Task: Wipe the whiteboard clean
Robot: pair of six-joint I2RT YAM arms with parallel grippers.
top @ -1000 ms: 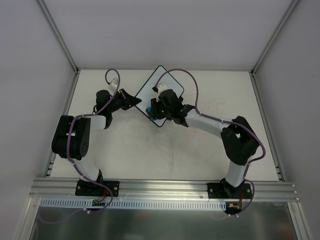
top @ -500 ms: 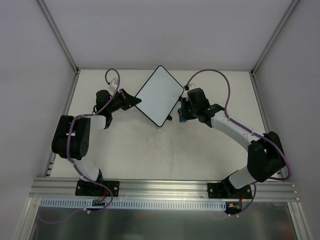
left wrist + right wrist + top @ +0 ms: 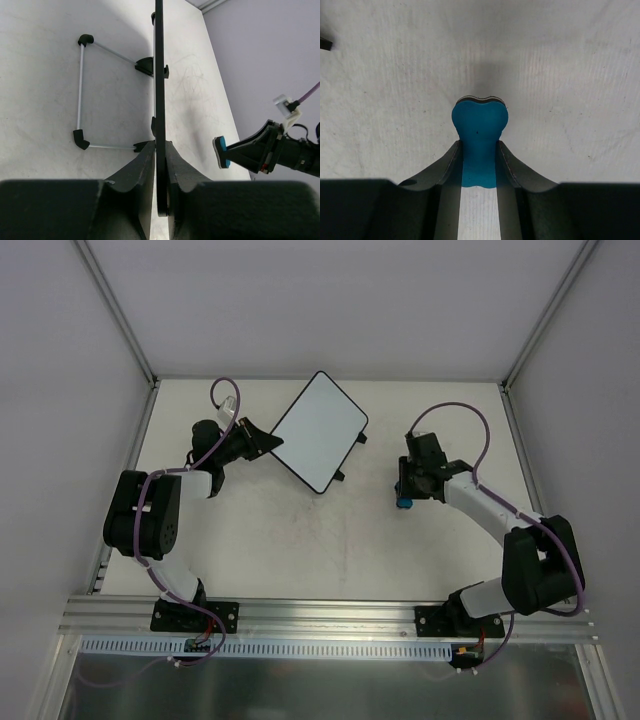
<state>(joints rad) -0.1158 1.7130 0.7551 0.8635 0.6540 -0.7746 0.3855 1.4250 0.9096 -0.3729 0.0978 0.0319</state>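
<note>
Since a second ago our right pincer [image 3: 407, 488], pinching the blue eraser [image 3: 405, 504], has swung right off the whiteboard [image 3: 320, 430], which our left pincer [image 3: 270, 444] clamps edgewise, far-centre on the desk [image 3: 300, 550].

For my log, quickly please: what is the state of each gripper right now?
The left gripper is closed on the edge of the whiteboard.
The right gripper is closed on the blue eraser.

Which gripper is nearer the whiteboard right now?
Left. The left gripper is clamped on the whiteboard edge; the right gripper, holding the blue eraser, hangs clear of it.
</note>
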